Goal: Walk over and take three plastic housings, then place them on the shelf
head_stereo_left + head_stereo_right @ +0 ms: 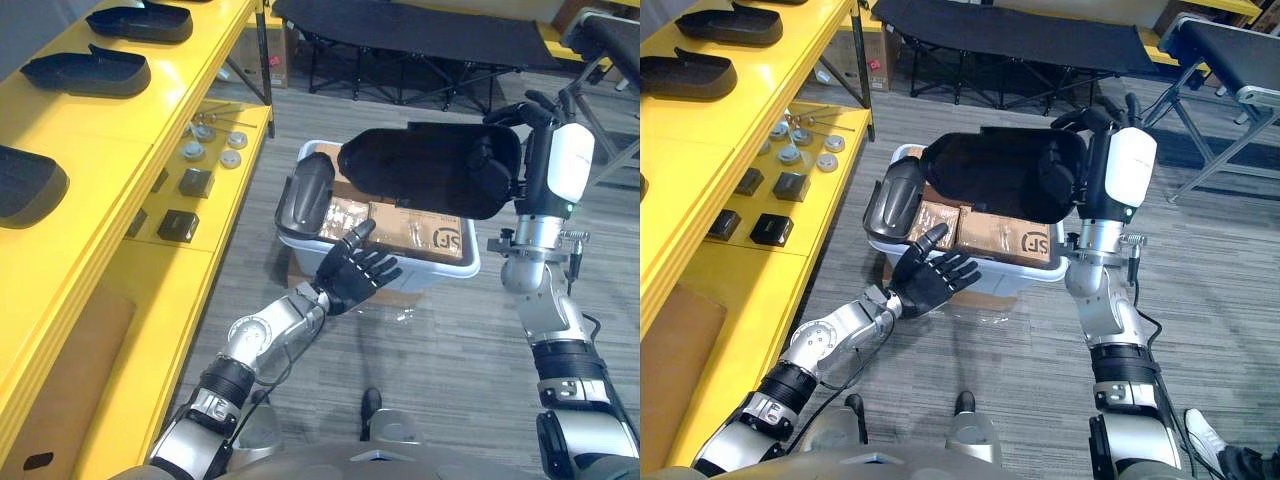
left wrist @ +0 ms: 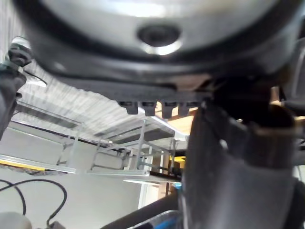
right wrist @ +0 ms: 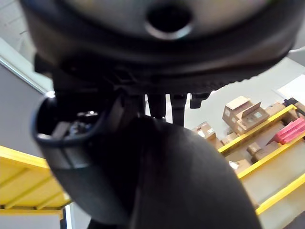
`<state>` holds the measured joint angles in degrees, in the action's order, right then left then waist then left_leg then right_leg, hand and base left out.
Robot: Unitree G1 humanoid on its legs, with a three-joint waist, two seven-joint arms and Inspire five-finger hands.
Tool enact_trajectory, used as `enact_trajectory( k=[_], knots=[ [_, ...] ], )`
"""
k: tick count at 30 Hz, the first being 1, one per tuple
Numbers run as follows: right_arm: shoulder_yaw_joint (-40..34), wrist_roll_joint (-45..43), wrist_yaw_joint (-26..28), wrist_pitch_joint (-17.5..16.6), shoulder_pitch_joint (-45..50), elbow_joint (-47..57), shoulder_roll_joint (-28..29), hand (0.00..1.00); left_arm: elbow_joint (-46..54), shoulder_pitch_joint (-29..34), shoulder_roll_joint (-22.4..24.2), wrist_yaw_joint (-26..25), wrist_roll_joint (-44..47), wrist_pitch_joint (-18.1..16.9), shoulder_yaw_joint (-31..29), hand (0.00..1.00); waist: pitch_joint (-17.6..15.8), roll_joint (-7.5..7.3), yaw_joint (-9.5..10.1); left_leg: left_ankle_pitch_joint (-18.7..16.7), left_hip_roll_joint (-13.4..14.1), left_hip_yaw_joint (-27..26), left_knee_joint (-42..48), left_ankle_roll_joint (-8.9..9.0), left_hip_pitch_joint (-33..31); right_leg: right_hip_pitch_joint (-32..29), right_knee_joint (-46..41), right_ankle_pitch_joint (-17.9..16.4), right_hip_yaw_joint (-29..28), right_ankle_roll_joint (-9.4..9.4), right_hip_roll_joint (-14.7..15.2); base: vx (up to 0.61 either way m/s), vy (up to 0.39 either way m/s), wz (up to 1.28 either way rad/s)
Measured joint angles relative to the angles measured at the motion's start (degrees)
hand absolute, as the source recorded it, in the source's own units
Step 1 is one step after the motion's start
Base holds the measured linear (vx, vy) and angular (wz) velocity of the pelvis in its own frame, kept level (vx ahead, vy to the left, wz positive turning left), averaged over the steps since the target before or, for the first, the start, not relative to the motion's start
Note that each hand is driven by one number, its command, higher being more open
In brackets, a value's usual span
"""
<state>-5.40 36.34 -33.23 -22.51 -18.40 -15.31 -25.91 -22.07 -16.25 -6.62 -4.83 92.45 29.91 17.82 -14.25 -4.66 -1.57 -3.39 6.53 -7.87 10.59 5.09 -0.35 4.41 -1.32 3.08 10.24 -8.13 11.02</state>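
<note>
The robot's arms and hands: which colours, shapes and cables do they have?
The left arm and the right arm are silver-grey rounded segments with black bands, and thin black cables loop beside them. The left hand is dark all over, with slim fingers. The right hand bears a white oblong cover.

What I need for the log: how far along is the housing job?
Still under way: shelved housings lie on the yellow shelf. In hand: the right hand grips a raised housing above the bin; the left hand is open. Left: shelving it; a spare housing stands in the bin.
</note>
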Motion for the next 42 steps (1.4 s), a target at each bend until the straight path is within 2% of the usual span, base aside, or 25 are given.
enact_trajectory(
  k=[3,7,14,18,20,22,29,30,35,42],
  knots=[
    [0.6,1.0,0.0,-2.6,1.2,0.7,1.7,0.00,-1.8,0.0,0.0,-2.4,0.3,0.0,1.3,1.00,0.8,0.26,-0.22,1.1,-0.1,-0.7,-2.2,0.22,1.4,0.1,0.5,0.1,-0.5,0.24,-0.2,-0.02,-0.021,-0.11],
    [2.2,1.0,0.0,-4.4,2.6,2.4,2.0,0.00,-2.4,0.1,0.9,-4.6,4.1,-0.8,2.1,1.00,1.2,0.59,-0.34,1.9,-0.2,-1.5,-4.0,0.38,2.9,0.1,0.5,0.1,-1.1,0.28,-0.3,0.00,-0.014,-0.10],
    [3.0,0.0,0.3,-6.0,5.4,5.0,5.4,0.00,-2.2,0.1,2.7,-4.9,13.3,-8.9,3.0,1.00,2.0,0.58,-0.48,3.1,-0.7,-1.7,-6.8,0.33,4.2,0.1,0.7,0.1,-1.3,0.29,-0.1,0.00,-0.002,-0.01],
    [5.4,-0.7,1.1,-6.4,10.7,4.9,7.2,0.00,-1.8,0.1,3.8,-2.9,15.4,-13.7,2.5,1.00,2.9,0.49,-0.38,3.6,-1.0,-1.8,-8.3,0.26,4.9,0.3,1.0,0.1,-1.3,0.27,0.1,0.00,0.000,0.00],
    [6.9,-1.2,1.3,-8.5,14.1,4.9,8.8,0.00,-0.8,0.4,3.8,-2.1,15.6,-16.5,1.2,1.00,3.2,0.53,-0.68,3.9,-1.1,-1.8,-9.1,0.25,5.4,0.5,1.3,0.1,-1.3,0.27,0.1,0.01,-0.003,-0.02],
    [6.9,-1.3,1.3,-8.9,15.1,4.9,10.2,0.00,-0.6,1.0,3.8,-1.6,15.7,-17.9,-0.1,1.00,3.2,0.56,-1.07,3.9,-1.1,-1.9,-9.4,0.26,5.8,0.7,1.4,0.0,-1.3,0.25,0.2,0.00,0.000,0.00],
    [7.4,-1.3,0.2,-10.3,16.1,4.9,10.7,0.00,-0.2,1.0,3.8,-0.9,15.7,-18.5,0.1,1.00,3.2,0.56,-1.65,4.7,-1.9,-1.8,-11.0,-0.09,6.4,0.6,1.5,0.1,-1.3,0.21,0.8,0.00,0.008,0.01],
    [7.4,-1.4,0.0,-10.6,16.5,4.9,11.0,0.00,-0.2,1.1,3.8,-1.0,15.7,-18.5,0.2,0.00,3.3,0.50,-1.64,4.7,-2.0,-1.9,-11.2,-0.09,6.6,0.7,1.5,0.1,-1.3,0.20,0.8,0.00,0.014,-0.04],
    [7.6,-3.1,-1.0,-10.6,17.9,4.9,11.2,0.00,-0.2,1.1,3.6,-0.8,15.7,-16.8,1.2,0.00,3.3,0.42,-1.62,4.9,-2.0,-1.9,-11.7,-0.09,6.7,0.7,1.6,0.0,-1.2,0.18,0.8,0.00,0.000,0.00],
    [8.1,-4.9,-2.2,-10.4,18.8,5.1,11.2,0.00,2.3,3.2,3.5,3.6,15.6,-17.2,4.9,0.00,3.5,0.33,-1.71,4.9,-2.0,-1.9,-11.8,-0.08,6.8,0.7,1.8,0.0,-1.2,0.18,0.8,0.00,0.000,0.00]
  ],
)
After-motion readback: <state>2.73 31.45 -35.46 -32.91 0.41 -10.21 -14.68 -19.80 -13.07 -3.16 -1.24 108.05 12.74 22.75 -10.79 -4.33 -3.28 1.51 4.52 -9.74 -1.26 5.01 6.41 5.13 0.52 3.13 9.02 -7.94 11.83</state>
